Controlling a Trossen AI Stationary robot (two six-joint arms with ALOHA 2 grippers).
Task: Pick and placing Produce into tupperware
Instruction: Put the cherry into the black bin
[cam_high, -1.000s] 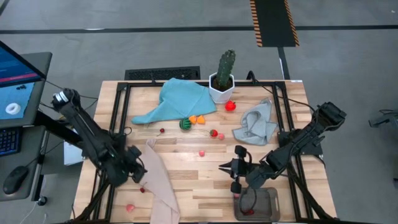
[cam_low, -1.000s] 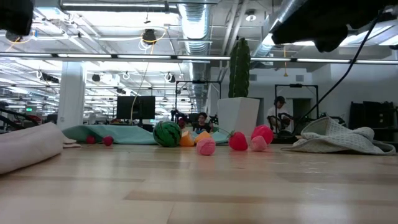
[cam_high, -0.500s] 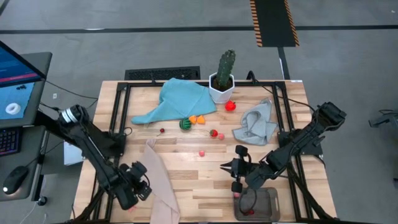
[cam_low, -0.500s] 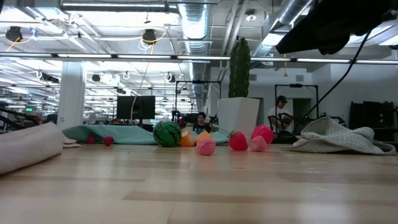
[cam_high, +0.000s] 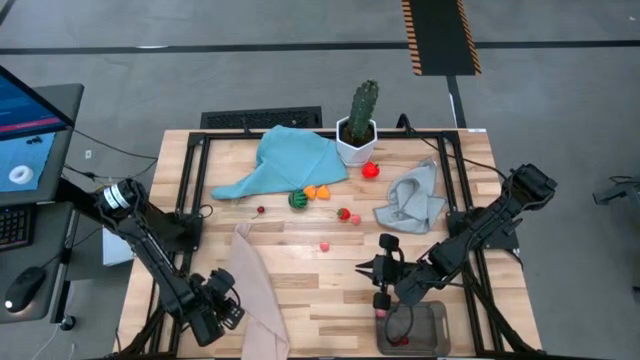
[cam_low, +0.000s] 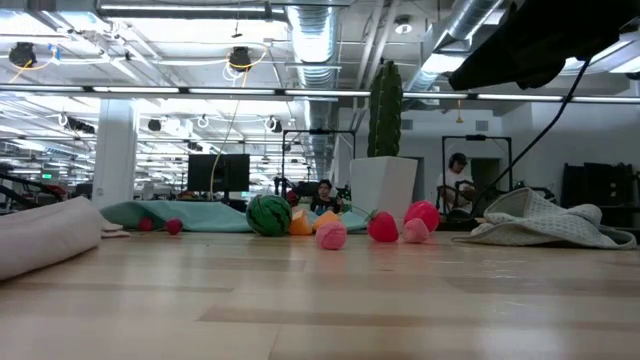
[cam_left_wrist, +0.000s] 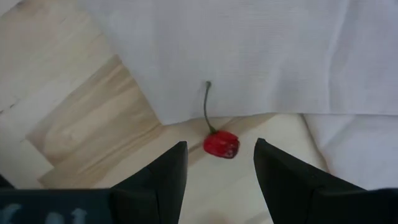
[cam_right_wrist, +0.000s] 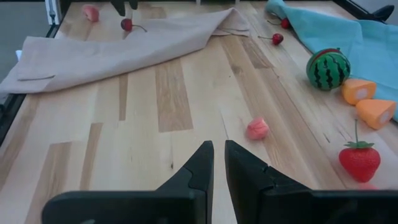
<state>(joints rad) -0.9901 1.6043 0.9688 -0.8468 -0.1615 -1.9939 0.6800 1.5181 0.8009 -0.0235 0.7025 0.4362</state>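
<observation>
The produce lies scattered: a striped green ball (cam_high: 297, 199), orange pieces (cam_high: 317, 191), a strawberry (cam_high: 343, 213), a red piece (cam_high: 371, 170) and a pink piece (cam_high: 324, 245) on the wood. A red cherry (cam_left_wrist: 221, 144) lies at the beige cloth's edge. My left gripper (cam_high: 225, 303) (cam_left_wrist: 219, 149) is open at the near left, its fingertips on either side of this cherry without touching it. The clear tupperware (cam_high: 440, 322) sits at the near right edge with red produce inside. My right gripper (cam_high: 360, 270) (cam_right_wrist: 217, 155) hovers left of it, slightly open and empty, pointing toward the table's left.
A beige cloth (cam_high: 255, 295) stretches along the near left beside my left gripper. A teal cloth (cam_high: 290, 160), a cactus in a white pot (cam_high: 358, 125) and a grey cloth (cam_high: 412, 200) occupy the far half. Another red piece (cam_high: 380, 312) lies by the teal cloth.
My left gripper has moved toward the table's near edge along the beige cloth and now stands over the cherry there. No produce has moved.
</observation>
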